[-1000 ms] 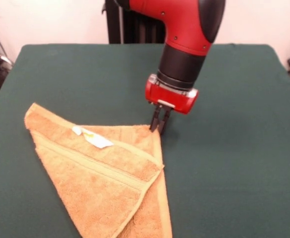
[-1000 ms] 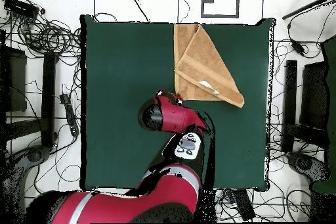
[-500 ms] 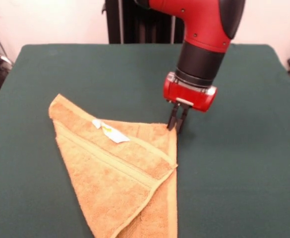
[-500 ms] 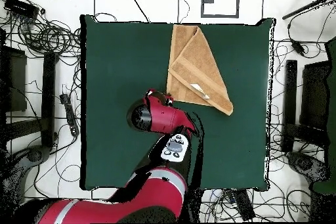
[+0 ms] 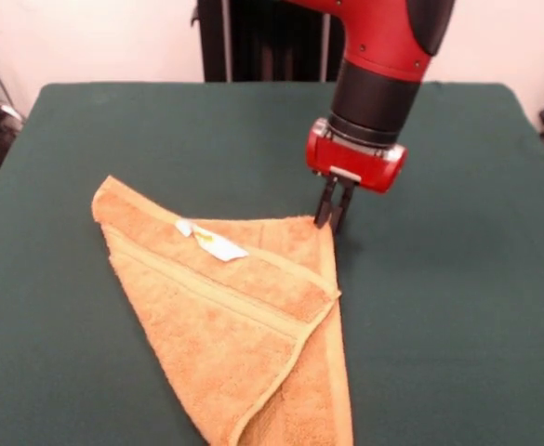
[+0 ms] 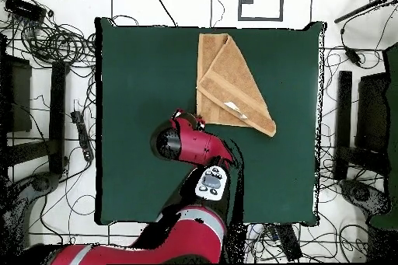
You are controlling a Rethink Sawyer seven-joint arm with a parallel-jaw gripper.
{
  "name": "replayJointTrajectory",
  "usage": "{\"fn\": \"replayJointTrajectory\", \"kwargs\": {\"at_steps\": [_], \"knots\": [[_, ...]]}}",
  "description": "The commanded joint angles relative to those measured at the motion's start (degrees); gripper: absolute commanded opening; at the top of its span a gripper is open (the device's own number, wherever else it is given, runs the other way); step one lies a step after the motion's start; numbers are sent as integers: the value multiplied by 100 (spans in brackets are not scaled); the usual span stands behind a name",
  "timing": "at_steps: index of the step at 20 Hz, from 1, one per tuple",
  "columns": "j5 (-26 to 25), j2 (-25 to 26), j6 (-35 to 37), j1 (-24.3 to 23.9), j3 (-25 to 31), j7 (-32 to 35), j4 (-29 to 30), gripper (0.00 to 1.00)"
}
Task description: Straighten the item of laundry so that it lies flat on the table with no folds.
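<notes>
— Where is the towel (image 5: 239, 321) found?

— Folded into a triangle, it is laid on the green desk (image 5: 457, 307), white tag (image 5: 211, 241) uppermost.

— And the fingers (image 5: 333, 206)?

— Held close together at the towel's far corner; the cloth seems to be pinched there, though contact cannot be confirmed from the overhead view.

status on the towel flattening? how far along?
Early. Done: nothing flat yet; the towel is doubled over into a triangle on the table, its white tag on top. In hand: the claw is shut at the towel's far corner in the front view, apparently pinching it. Left: open the diagonal fold and spread the towel flat.
</notes>
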Motion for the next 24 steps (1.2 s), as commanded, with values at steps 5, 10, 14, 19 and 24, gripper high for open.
{"fn": "replayJointTrajectory", "kwargs": {"at_steps": [5, 10, 14, 19, 24], "knots": [[443, -150, 1033, 498, -115, 1333, 371, 0], [-6, -349, 1611, -102, -468, 442, -482, 0], [-77, -706, 2083, -435, -376, 268, -597, 0], [-492, -842, 2536, -1258, 134, -573, -1086, 0], [-890, -652, 3619, -1920, 368, -1230, -2114, 0]]}}
